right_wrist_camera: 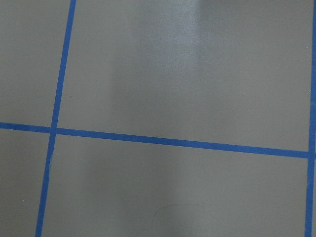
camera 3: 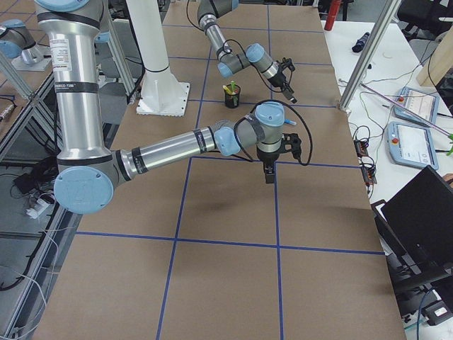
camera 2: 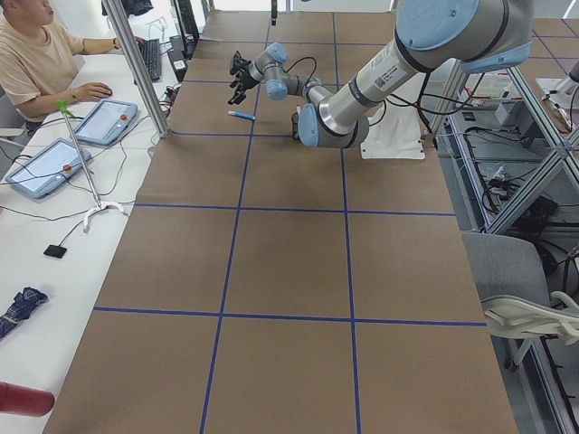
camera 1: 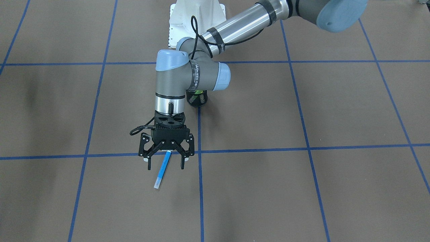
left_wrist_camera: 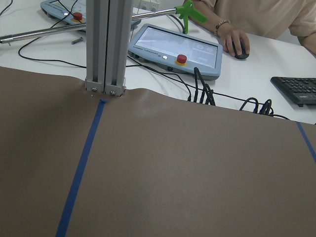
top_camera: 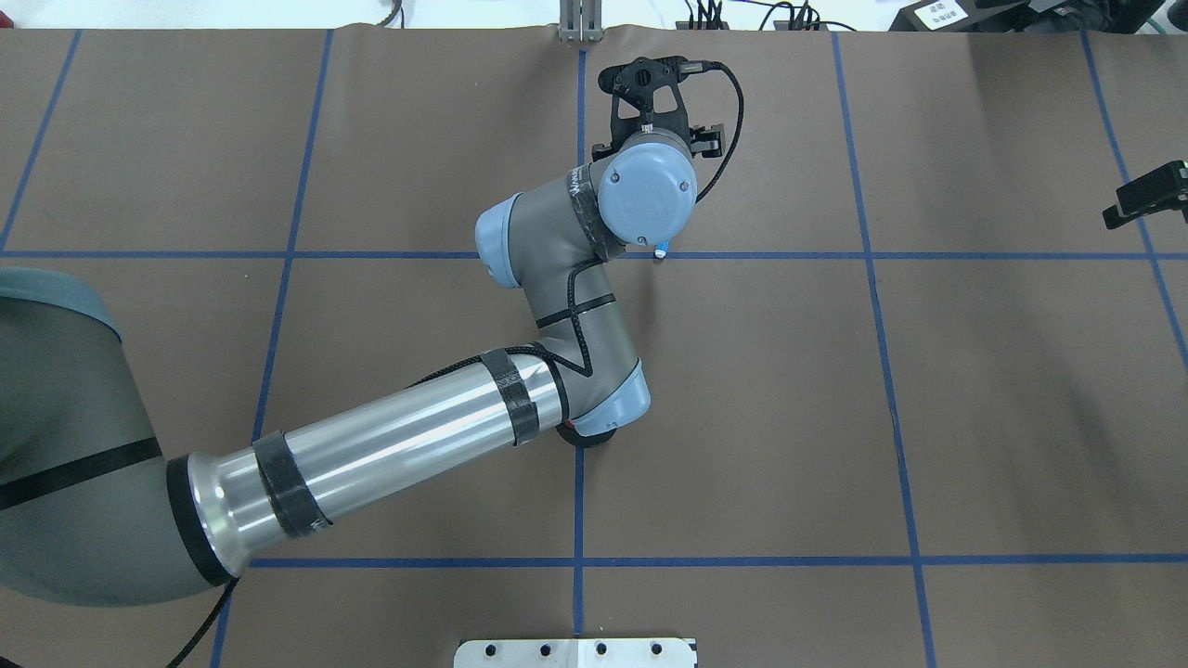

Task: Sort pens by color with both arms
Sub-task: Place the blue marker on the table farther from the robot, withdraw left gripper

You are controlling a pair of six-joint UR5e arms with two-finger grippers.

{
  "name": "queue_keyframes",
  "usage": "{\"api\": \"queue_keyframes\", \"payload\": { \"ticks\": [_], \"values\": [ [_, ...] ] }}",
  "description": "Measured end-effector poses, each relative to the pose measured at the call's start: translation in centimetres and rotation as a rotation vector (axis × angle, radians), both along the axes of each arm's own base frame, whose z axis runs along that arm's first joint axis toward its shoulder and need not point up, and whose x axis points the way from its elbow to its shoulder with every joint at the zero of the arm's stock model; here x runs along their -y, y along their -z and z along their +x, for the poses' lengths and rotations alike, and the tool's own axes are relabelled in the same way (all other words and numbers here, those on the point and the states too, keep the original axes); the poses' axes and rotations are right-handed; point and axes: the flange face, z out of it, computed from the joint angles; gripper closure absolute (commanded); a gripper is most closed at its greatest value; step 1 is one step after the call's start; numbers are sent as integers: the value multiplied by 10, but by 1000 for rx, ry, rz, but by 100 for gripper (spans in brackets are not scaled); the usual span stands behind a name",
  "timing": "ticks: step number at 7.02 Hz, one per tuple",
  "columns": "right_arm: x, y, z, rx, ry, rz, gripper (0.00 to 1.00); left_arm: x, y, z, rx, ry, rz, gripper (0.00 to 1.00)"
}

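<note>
The blue pen (camera 1: 161, 170) lies flat on the brown table, near a crossing of blue tape lines. My left gripper (camera 1: 166, 166) hangs well above it, open, with nothing held. Only the pen's tip (top_camera: 661, 250) shows in the overhead view. The black mesh cup (camera 3: 232, 95) (camera 1: 197, 99) holds the green and yellow pens and is mostly hidden behind my left wrist. The white and red pen shows a little at the cup. My right gripper (camera 3: 270, 168) points down over the table; I cannot tell whether it is open or shut.
The white base mount (camera 1: 196, 20) stands at the robot's side of the table. An aluminium post (left_wrist_camera: 104, 44) rises at the far table edge, with control tablets (left_wrist_camera: 175, 49) and cables beyond it. An operator (camera 2: 36, 54) sits at the side desk.
</note>
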Motion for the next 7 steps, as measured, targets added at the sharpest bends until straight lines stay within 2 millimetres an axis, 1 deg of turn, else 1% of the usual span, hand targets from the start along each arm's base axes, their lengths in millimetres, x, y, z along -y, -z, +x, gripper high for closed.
{"api": "queue_keyframes", "payload": {
  "ticks": [1, 2, 3, 4, 5, 6, 7],
  "values": [
    [0, 0, 0, 0, 0, 0, 0, 0, 10, -7, -9, -32, 14, 1],
    [0, 1, 0, 2, -2, 0, 0, 3, 24, -23, -20, -84, 17, 1],
    [0, 5, -1, 6, -8, -3, 0, 8, 35, -46, -8, -153, -28, 1],
    [0, 10, -3, 13, -19, -9, 0, 10, 40, -73, 21, -229, -98, 1],
    [-2, 19, -10, 23, -30, -17, 0, 1, 28, -106, 55, -306, -148, 2],
    [-4, 31, -23, 40, -45, -30, 0, -16, -5, -147, 101, -375, -159, 2],
    [-6, 44, -38, 59, -64, -44, 0, -30, -40, -192, 152, -444, -163, 2]
  ]
}}
